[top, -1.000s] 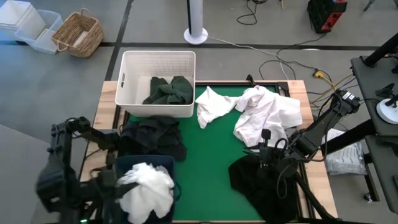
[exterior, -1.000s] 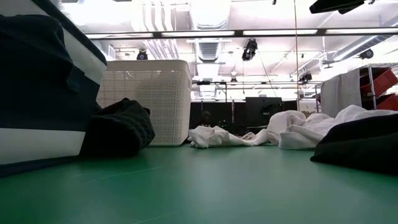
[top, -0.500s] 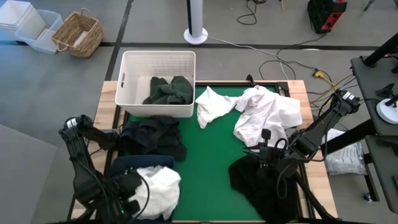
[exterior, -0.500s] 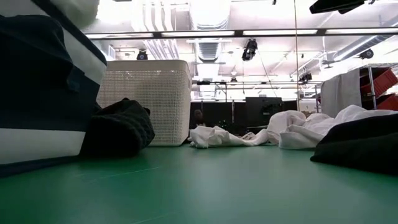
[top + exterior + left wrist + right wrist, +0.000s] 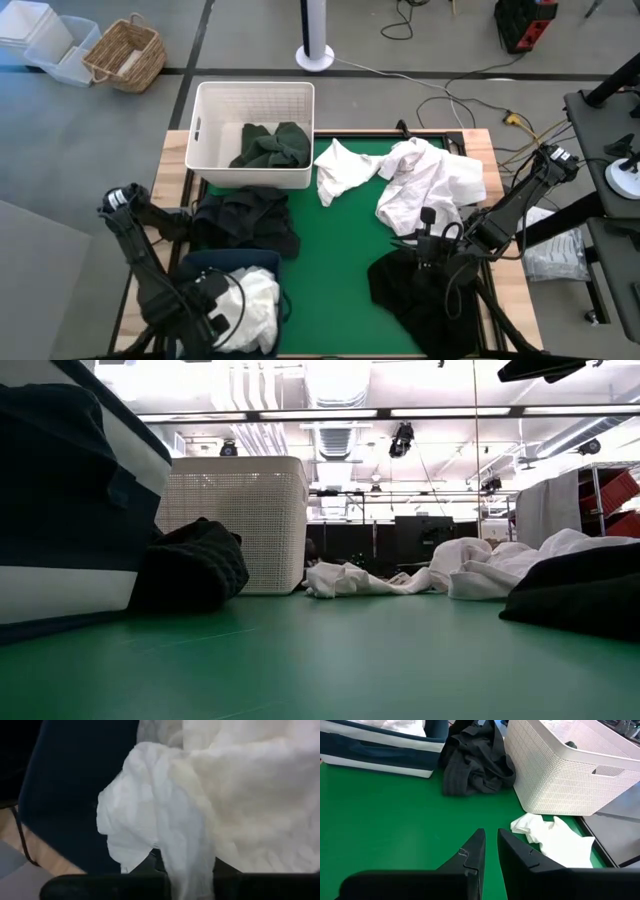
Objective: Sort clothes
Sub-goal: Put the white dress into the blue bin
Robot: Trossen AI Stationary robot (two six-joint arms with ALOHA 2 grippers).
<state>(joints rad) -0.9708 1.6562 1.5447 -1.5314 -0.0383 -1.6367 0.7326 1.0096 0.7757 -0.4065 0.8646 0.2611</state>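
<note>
My left gripper (image 5: 230, 306) is down in the navy bin (image 5: 215, 262), shut on a white garment (image 5: 225, 795) that lies bunched inside it. Dark green clothes (image 5: 270, 145) lie in the white lattice basket (image 5: 205, 130). A black garment (image 5: 245, 215) lies heaped on the mat between basket and bin. Two white garments (image 5: 430, 185), (image 5: 340, 170) lie at the far right of the mat, and another black garment (image 5: 420, 290) at the near right. My right gripper (image 5: 490, 837) waits slightly open above that black garment's far edge, holding nothing. My left gripper has a fold of the white garment (image 5: 182, 870) between its two fingers, coming at it from above. The cloth covers the fingertips, so one layer or several cannot be told. The rest of the garment rests slack in the bin.
The green mat (image 5: 335, 260) is bare in its middle. A wooden table border (image 5: 170, 160) runs round it. Beyond the table stand a wicker basket (image 5: 125, 55) and a white fan base (image 5: 315, 55) on the floor; cables lie at the far right.
My left gripper has gone down with the white garment into the navy bin. The garment, first bunched high over the bin's rim, now sits lower inside it and shows smaller from above.
</note>
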